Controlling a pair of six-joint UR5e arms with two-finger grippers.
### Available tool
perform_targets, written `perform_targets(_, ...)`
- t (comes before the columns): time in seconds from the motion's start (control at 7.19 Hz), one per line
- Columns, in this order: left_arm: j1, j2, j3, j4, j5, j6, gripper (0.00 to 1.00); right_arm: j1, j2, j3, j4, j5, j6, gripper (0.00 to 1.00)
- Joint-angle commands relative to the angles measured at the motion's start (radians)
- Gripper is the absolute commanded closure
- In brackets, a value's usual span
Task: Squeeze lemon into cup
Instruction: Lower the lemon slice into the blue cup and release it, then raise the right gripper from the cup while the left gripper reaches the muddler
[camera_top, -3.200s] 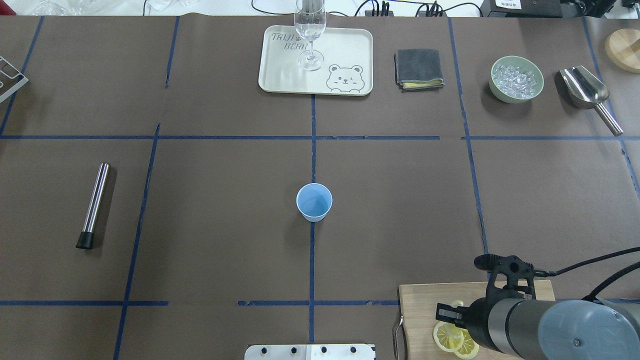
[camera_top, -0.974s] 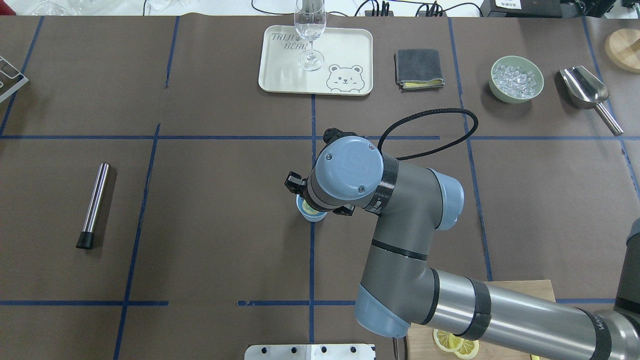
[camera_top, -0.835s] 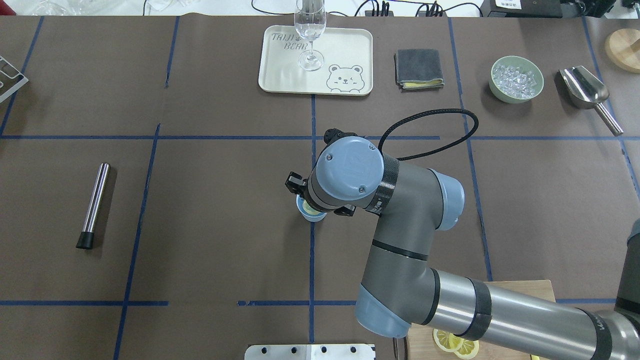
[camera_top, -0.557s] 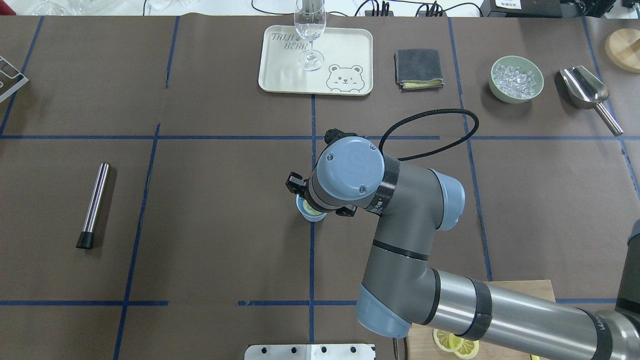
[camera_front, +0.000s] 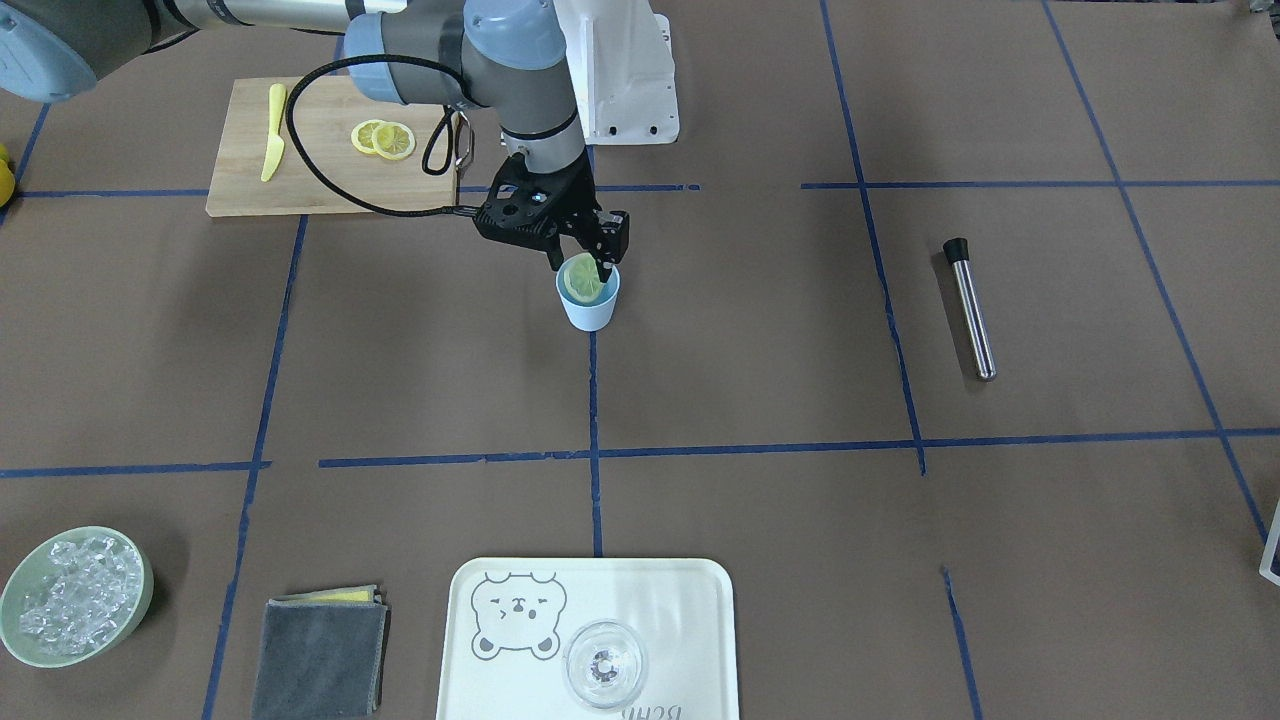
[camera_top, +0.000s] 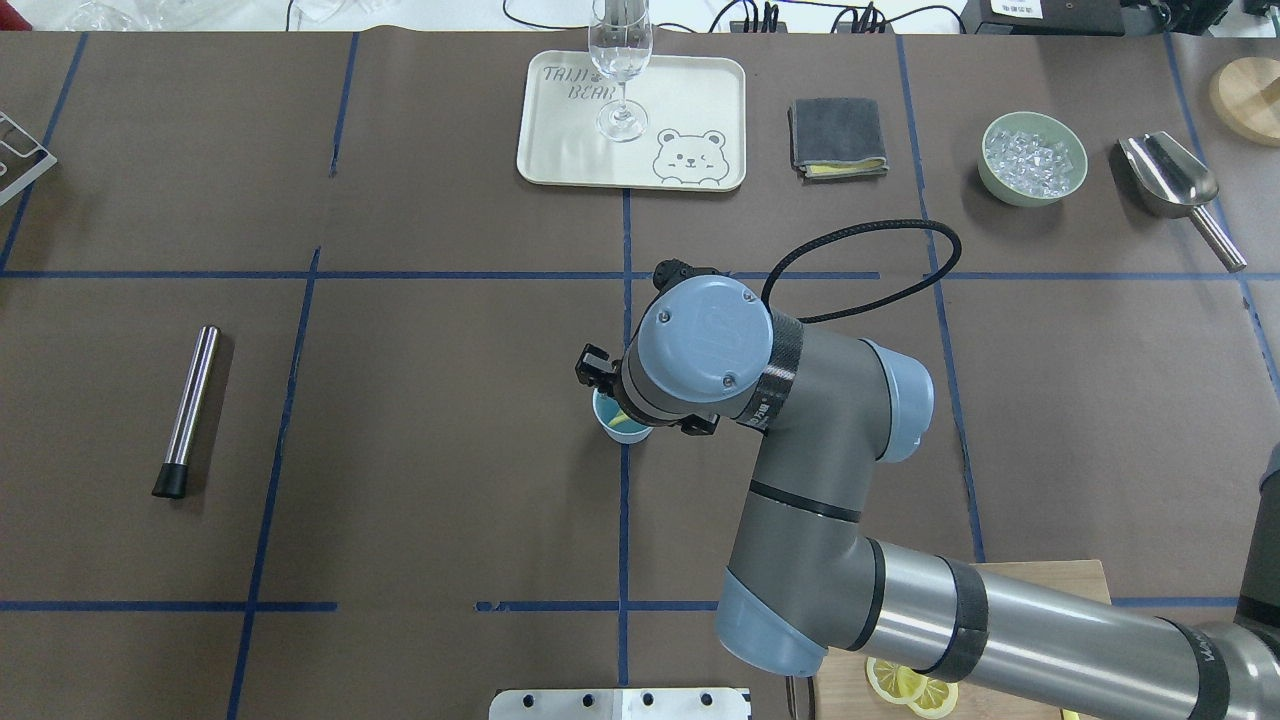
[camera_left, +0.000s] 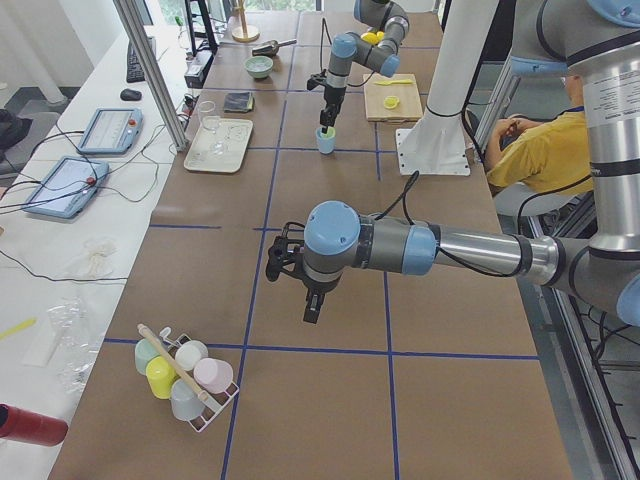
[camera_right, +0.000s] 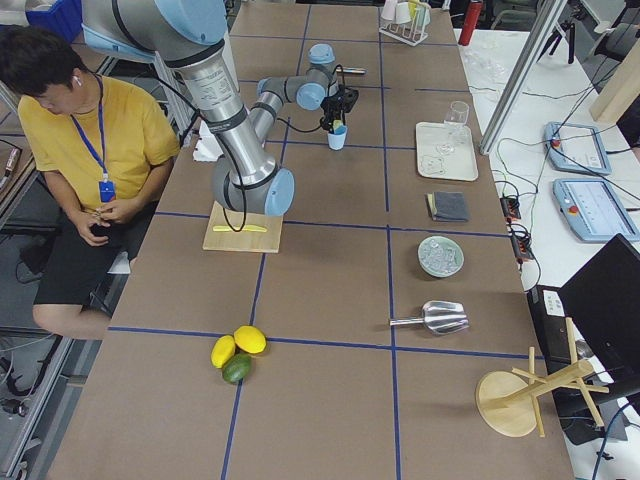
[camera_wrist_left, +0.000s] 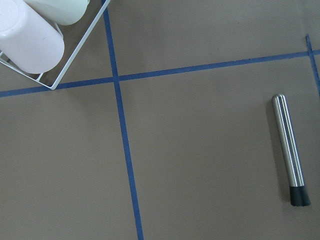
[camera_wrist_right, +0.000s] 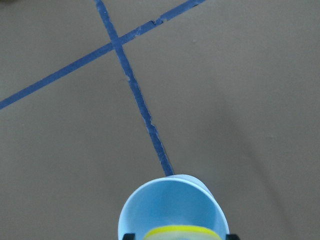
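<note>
A: Where do we have the lemon slice (camera_front: 581, 279)?

B: We are releasing it into the cup from the right end effector (camera_front: 583, 272), one black finger on either side of the rind. The slice stands on edge, its pale segmented face turned toward the front-facing camera. Its lower part sits at the mouth of the cup (camera_front: 590, 308).

A: Do we see it from the wrist as well?

B: We do. The right wrist view looks down into the cup (camera_wrist_right: 170, 210), and the yellow rind (camera_wrist_right: 180, 232) runs across the bottom edge between the two fingertips (camera_wrist_right: 128, 236).

A: And where is the cup?

B: It stands upright on the counter (camera_front: 750, 350), right on a blue tape line near the middle. From overhead the arm covers most of it, so we catch only part of the rim (camera_top: 612, 430).

A: What about the left end effector (camera_left: 312, 305)?

B: It hangs over bare counter, well apart from the cup. Its fingers are spread apart.

A: What else do we have out?

B: Two more slices (camera_front: 382, 139) lie overlapping on the cutting board (camera_front: 330, 185), with a yellow knife (camera_front: 272, 145) beside them. A steel rod (camera_front: 970, 308) lies well off to the other side of the cup.
</note>
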Motion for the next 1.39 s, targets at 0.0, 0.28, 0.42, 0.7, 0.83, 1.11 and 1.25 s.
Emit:
perform_targets(0.0, -0.005, 0.000, -0.006, 0.001, 0.000, -0.002, 0.00, 0.000, -0.001, 0.000, -0.001, 0.000, 0.000, 0.16)
perform_targets(0.28, 0.008, -0.014, 0.002, -0.007, 0.012, -0.093, 0.00, 0.009, -0.059, 0.116, -0.040, 0.046, -0.002, 0.00)
perform_targets(0.42, 0.018, -0.015, 0.005, -0.060, 0.011, -0.098, 0.00, 0.033, -0.158, 0.247, -0.050, 0.079, -0.008, 0.00)
perform_targets(0.7, 0.121, -0.026, 0.019, -0.181, 0.005, -0.171, 0.00, 0.131, -0.345, 0.397, -0.051, 0.187, -0.101, 0.00)
perform_targets(0.83, 0.177, -0.031, 0.020, -0.338, 0.006, -0.386, 0.00, 0.181, -0.437, 0.436, -0.045, 0.231, -0.183, 0.00)
perform_targets(1.11, 0.376, -0.041, 0.048, -0.543, 0.081, -0.691, 0.00, 0.273, -0.542, 0.450, -0.034, 0.291, -0.374, 0.00)
perform_targets(1.25, 0.477, -0.067, 0.048, -0.548, 0.188, -0.810, 0.00, 0.311, -0.576, 0.450, -0.034, 0.291, -0.453, 0.00)
